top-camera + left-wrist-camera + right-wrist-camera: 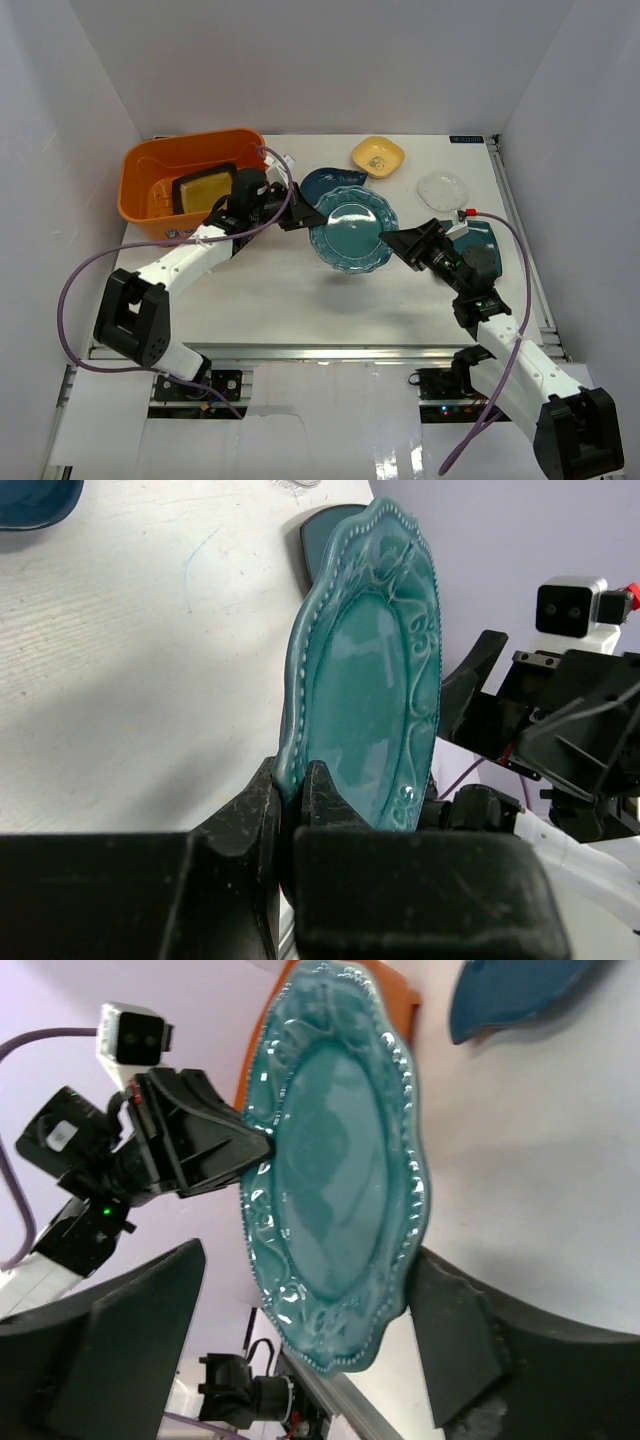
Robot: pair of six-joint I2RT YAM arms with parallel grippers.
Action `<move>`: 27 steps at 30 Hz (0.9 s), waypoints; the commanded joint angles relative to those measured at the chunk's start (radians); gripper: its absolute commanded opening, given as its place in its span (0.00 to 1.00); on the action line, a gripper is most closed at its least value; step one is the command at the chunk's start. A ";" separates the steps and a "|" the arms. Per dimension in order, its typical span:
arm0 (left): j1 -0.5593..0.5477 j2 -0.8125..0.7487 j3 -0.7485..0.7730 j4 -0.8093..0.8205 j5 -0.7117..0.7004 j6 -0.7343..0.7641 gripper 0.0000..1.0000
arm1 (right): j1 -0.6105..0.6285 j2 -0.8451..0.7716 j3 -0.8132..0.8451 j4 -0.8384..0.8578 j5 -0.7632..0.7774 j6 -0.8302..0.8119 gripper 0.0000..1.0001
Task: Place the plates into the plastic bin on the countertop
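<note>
The round scalloped teal plate (352,228) hangs above the countertop (280,290), held between both arms. My left gripper (300,215) is shut on its left rim, which the left wrist view shows pinched between the fingers (295,780). My right gripper (397,241) is open, its jaws spread wide around the plate's right rim (335,1170). The orange plastic bin (135,185) stands at the back left with the dark square amber-centred plate (205,187) inside. The black flowered plate is out of view.
The teal leaf-shaped plate (318,180) lies just behind the held plate. The small yellow dish (378,155) and the clear-white dish (443,187) sit at the back right. The teal rounded-square plate (485,240) lies under my right arm. White walls enclose the countertop.
</note>
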 commanded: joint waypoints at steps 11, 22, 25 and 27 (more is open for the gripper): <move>0.460 -0.260 0.140 -0.048 -0.069 -0.183 0.00 | 0.009 -0.005 0.091 -0.029 -0.047 -0.173 0.90; 0.783 -0.078 0.197 -0.124 -0.199 -0.186 0.00 | 0.009 0.262 0.177 -0.049 0.034 -0.341 0.94; 0.783 -0.058 0.183 -0.116 -0.278 -0.155 0.00 | 0.010 0.383 0.201 0.006 0.071 -0.371 0.95; 0.783 -0.017 0.197 -0.124 -0.307 -0.131 0.00 | 0.016 0.475 0.215 0.064 0.088 -0.351 0.95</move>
